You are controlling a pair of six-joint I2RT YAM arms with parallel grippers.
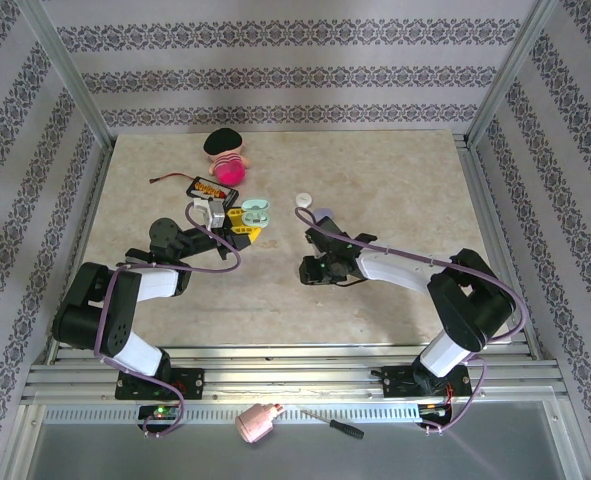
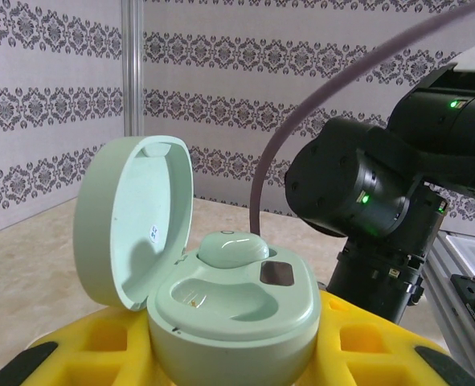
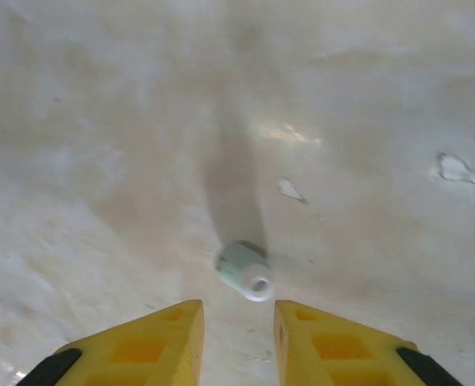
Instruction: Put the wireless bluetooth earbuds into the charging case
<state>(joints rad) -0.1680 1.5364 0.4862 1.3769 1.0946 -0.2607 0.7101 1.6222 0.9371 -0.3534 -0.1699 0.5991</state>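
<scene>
Left fingers: nearest your left wrist lens, the yellow fingers point(image 2: 366, 344) of the left gripper point(image 1: 245, 222) are closed against the base of the charging case point(image 2: 237, 314), one on each side of it.
Charging case: mint green and pebble-shaped, with its lid point(image 2: 133, 221) hinged open and standing upright on the left. From above you find it left of the table's point(image 1: 405, 170) centre, at the tip of the left arm.
Seated earbud: one mint seated earbud point(image 2: 233, 248) sits in the far socket, beside a small dark square on the case's top face.
Near socket: the near socket point(image 2: 213, 299) is a bare hollow, a tiny glint at its bottom.
Right fingers: the right gripper point(image 3: 239, 310) points down at the table, its two yellow fingers point(image 3: 145, 342) apart with bare tabletop between them; they grip nothing.
Loose earbud: a pale mint loose earbud point(image 3: 245, 271) with a white tip lies on the table just beyond those fingertips, in line with the gap and not touching either finger.
Far side: a pink toy point(image 1: 225, 158) with a black top stands near the far edge, with a black box point(image 1: 207, 187) of orange contents just nearer than it.
Centre: a small white round piece point(image 1: 303, 200) lies beside a pale piece point(image 1: 324, 214), too small for you to identify.
Near ledge: a pink object point(image 1: 258, 422) and a screwdriver point(image 1: 332, 424) lie between the arm bases.
</scene>
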